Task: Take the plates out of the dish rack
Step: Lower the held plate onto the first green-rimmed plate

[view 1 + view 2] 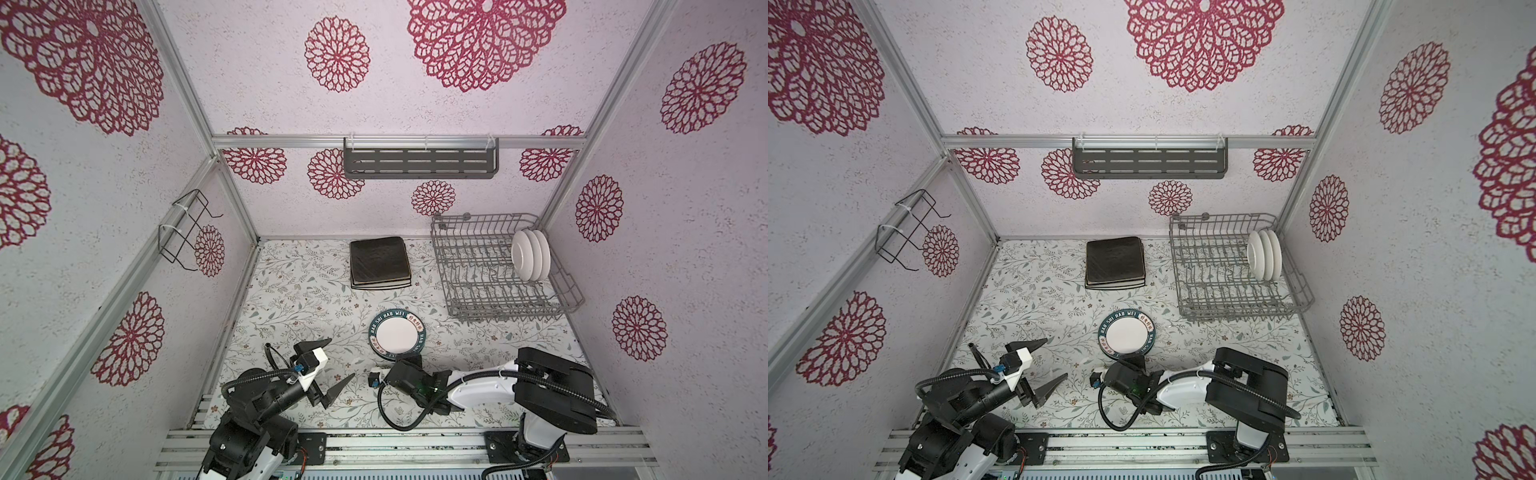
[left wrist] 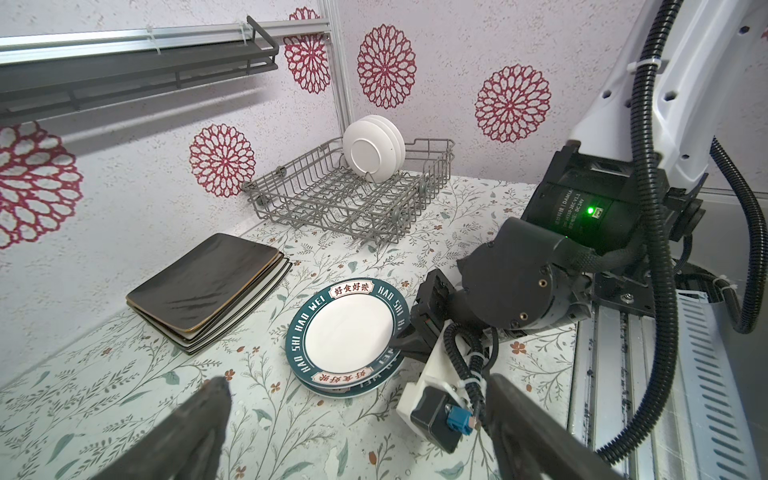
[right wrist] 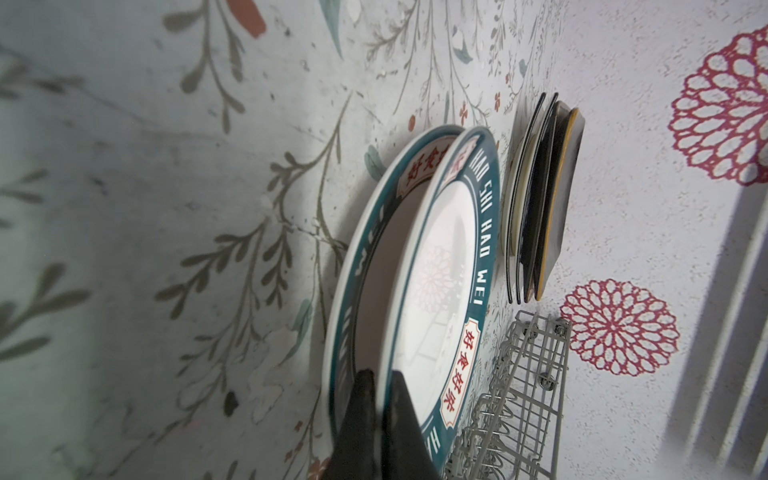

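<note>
Right tool (image 3: 380, 376): pinching rim of top round plate (image 3: 436, 291), likely nesting it on its twin (image 3: 358, 257). Left tool (image 1: 341, 357): wide, empty. Rack (image 1: 478, 270): three plates (image 1: 530, 254) upright between tines, awaiting.

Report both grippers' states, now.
Left gripper: open, empty.
Right gripper: shut on the rim of the top round plate.

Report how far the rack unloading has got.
Done: a stack of square plates on the table, one printed plate nearer. In hand: right gripper, jaws shut on the rim of a second printed plate over the first. Remaining: three white plates upright in the dish rack; left gripper open, empty.
</note>
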Controlling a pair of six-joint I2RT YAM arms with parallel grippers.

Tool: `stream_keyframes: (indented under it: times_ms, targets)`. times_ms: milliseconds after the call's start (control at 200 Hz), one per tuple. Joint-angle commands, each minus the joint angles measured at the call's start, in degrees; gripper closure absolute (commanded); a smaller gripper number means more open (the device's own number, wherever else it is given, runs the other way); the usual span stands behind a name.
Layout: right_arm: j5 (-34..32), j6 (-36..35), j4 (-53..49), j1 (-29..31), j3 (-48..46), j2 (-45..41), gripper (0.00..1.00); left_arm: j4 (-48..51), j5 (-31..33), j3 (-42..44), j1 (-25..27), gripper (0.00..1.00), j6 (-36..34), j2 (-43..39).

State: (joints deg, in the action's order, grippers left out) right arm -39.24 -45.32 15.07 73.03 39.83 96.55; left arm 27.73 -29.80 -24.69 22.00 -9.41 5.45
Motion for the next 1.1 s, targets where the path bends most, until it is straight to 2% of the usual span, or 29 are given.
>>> stream_keyframes:
  times_ms: [0, 295, 460, 580, 846, 1096]
  targets:
    - [-2.78, 1.64, 0.27, 0.61, 0.68, 0.20, 0.94, -1.00, -0.86, 0.68, 0.41, 0.03, -0.83, -1.02]
    - [-2.26, 1.47, 0.26, 0.61, 0.68, 0.92, 0.79, -1.00, -0.50, 0.69, 0.39, 0.03, -0.80, -1.26]
    - [-2.15, 1.29, 0.04, 0.59, 0.77, 1.43, 0.65, -1.01, -0.56, 0.61, 0.33, 0.03, -0.76, -1.06]
    - [-2.01, 1.24, -0.15, 0.60, 0.72, 1.44, 0.59, -1.01, -0.49, 0.76, 0.36, 0.03, -0.85, -0.98]
    - [0.01, 1.02, -2.25, 0.56, 1.30, 0.30, 0.53, -1.09, -0.57, 0.78, 0.41, 0.03, -0.70, -0.89]
    - [1.23, 1.25, -4.83, 0.23, 2.19, -0.68, 0.53, -1.09, -0.52, 0.79, 0.40, 0.03, -0.64, -1.19]
